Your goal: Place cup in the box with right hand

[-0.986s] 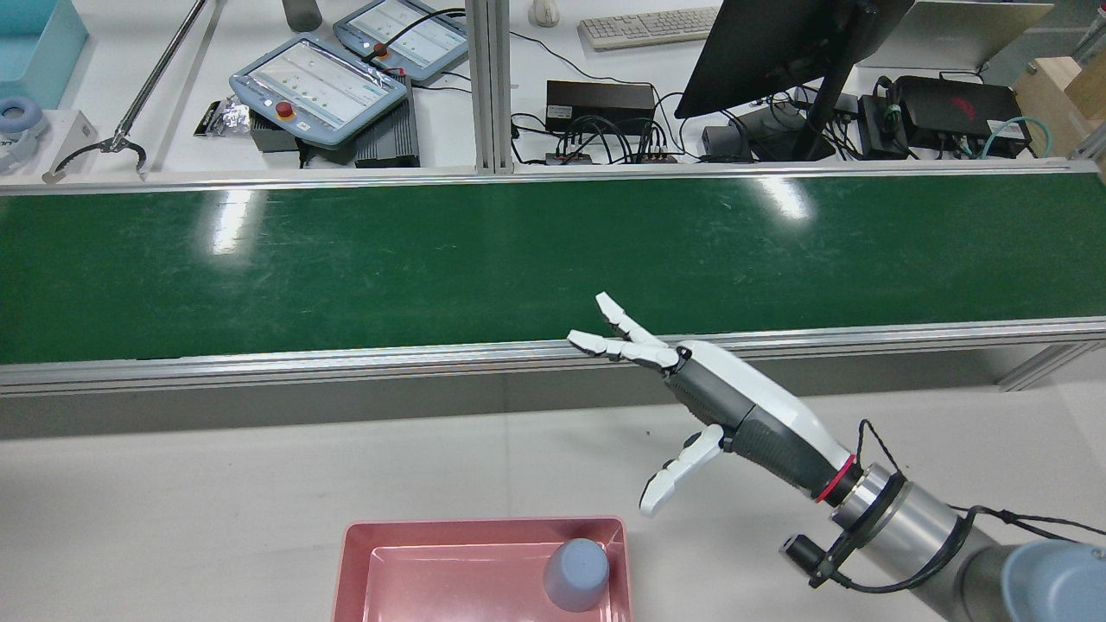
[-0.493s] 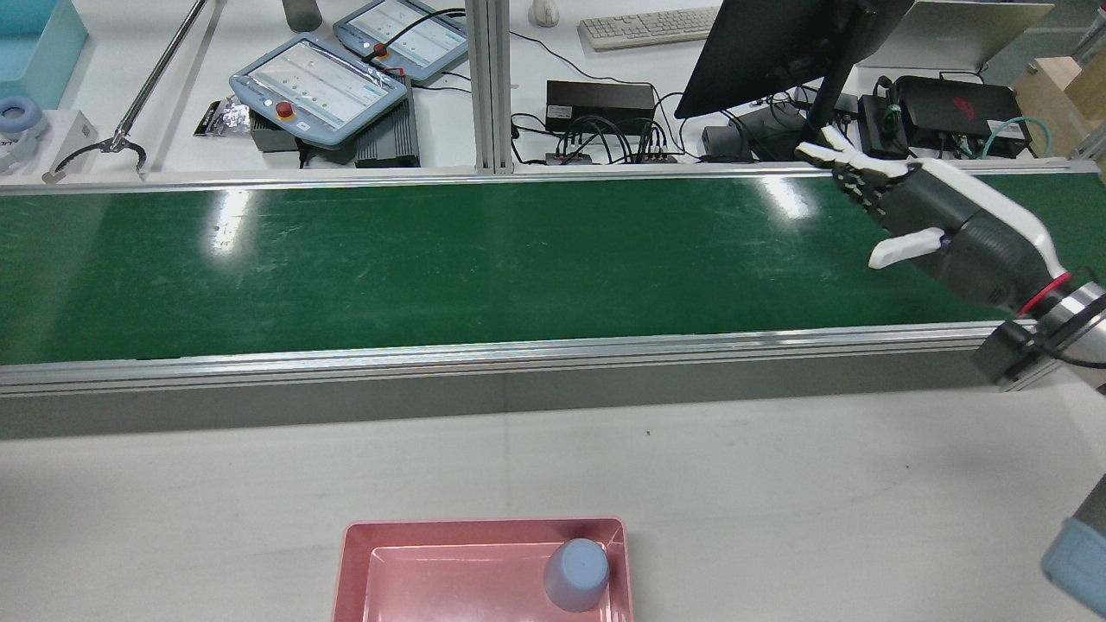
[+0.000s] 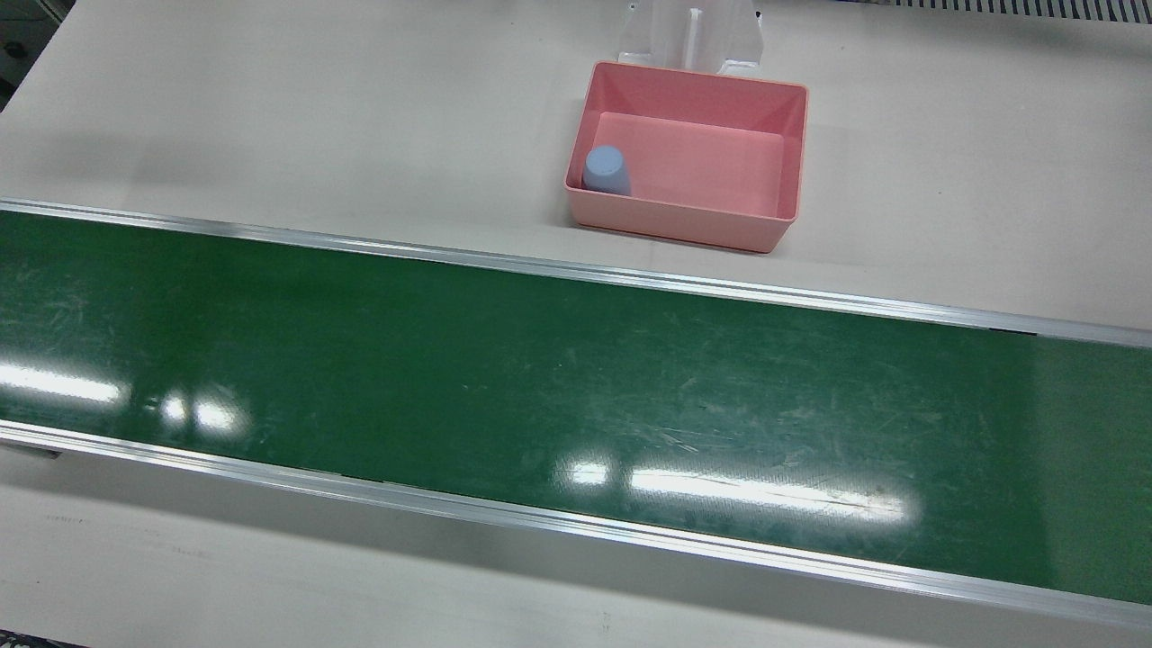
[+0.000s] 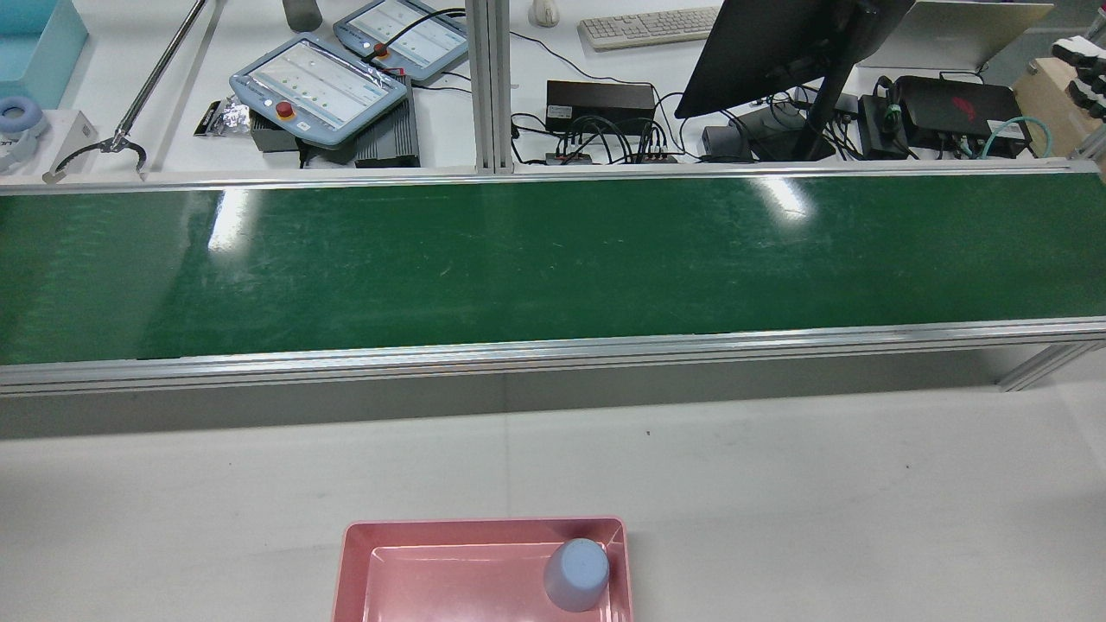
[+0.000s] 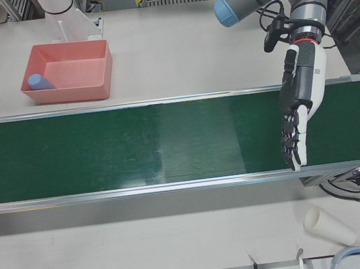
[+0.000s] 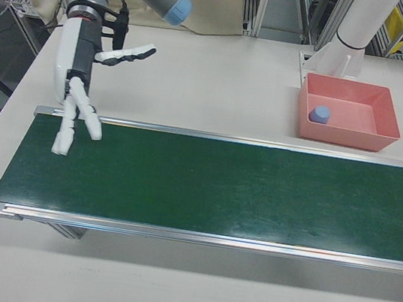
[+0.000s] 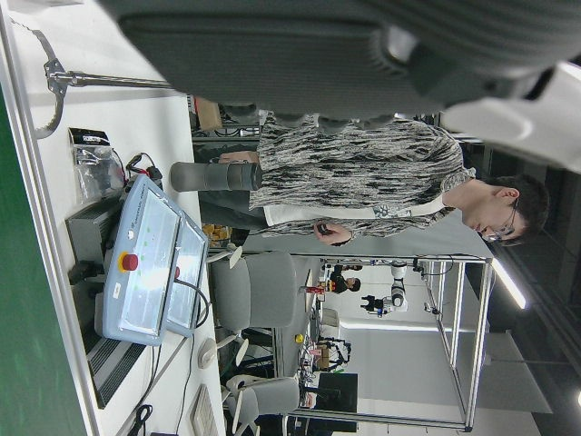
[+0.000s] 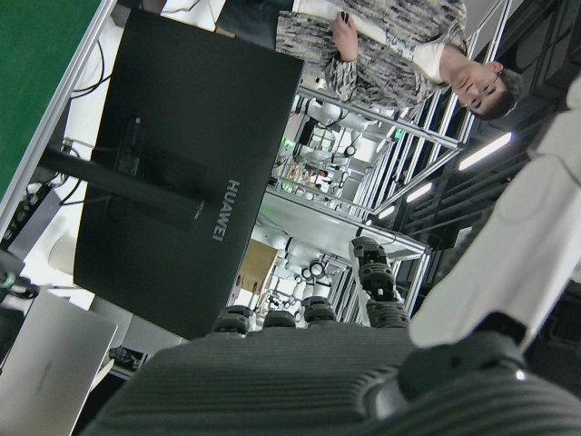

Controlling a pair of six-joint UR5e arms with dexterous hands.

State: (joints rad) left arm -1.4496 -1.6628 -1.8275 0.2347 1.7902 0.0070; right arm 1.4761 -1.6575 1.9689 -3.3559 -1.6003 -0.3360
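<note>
Right hand [image 6: 78,113] is seen in the right-front view reaching out nearly level over the end of the green conveyor belt [image 6: 219,188], palm side turned toward the belt, wrist straight behind it on the arm. Fingers [image 6: 63,138] are spread apart, thumb stuck out sideways; nothing is held. In the rear view only its fingertips show at the top right edge [image 4: 1084,52], beyond the belt's far rail.

Left hand [image 5: 300,103] is shown in the left-front view in a mirrored pose: forearm nearly level, fingers pointed forward over the opposite belt end, dark palm side toward the camera. Fingers are extended and slightly apart, empty.

The blue cup [image 3: 606,171] is found inside the pink box [image 3: 688,220], upside down with its base up, tucked into the corner on the robot's right side toward the belt, touching or nearly touching the wall. The box is placed on the worktop [image 3: 270,126] between the belt and the arm pedestals, well apart from both hands.

The belt is bare. A stack of paper cups [image 5: 328,226] is lying on the operators' side worktop near the left hand's end.
</note>
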